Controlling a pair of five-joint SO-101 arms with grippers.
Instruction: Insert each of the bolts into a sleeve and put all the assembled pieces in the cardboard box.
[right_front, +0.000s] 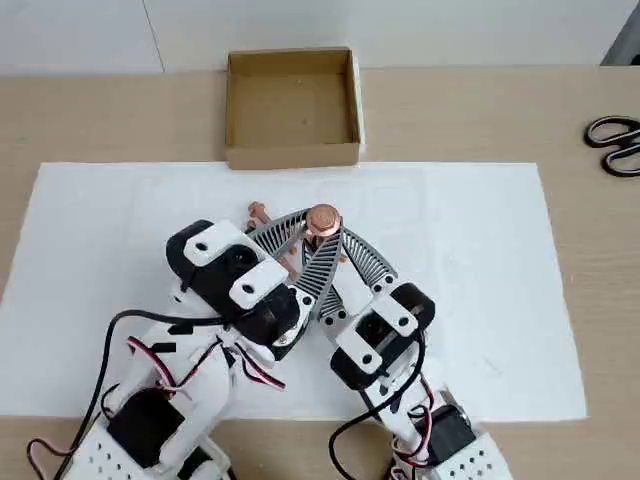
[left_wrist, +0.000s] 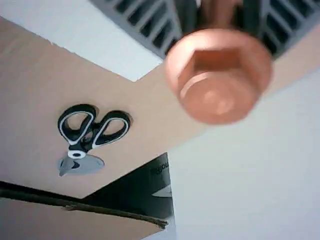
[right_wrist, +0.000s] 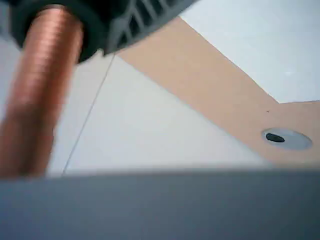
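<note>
Centrally, over the sheet, the right claw (right_front: 325, 238) has its two grey ribbed fingers drawn narrow, pinching a copper-coloured flanged hex bolt (right_front: 323, 219) just under the head. The bolt stands head-up above the sheet. The right wrist view shows its threaded shank passing through a dark ring (right_wrist: 95, 35); whether this is a sleeve cannot be told. The left claw (right_front: 300, 228) meets the same bolt from the other side; its state cannot be told. A second copper-coloured bolt (right_front: 258, 211) lies on the sheet just beside the left claw, on the box side. Both arms work above a large white paper sheet (right_front: 480, 280) spread on the light wooden table (right_front: 100, 110). The open brown cardboard box (right_front: 292, 153) sits at the sheet's far edge, near the bolts but apart from them; its inside shows bare cardboard floor. Black-handled scissors (right_front: 615, 145) lie on the table, well apart from the box.
</note>
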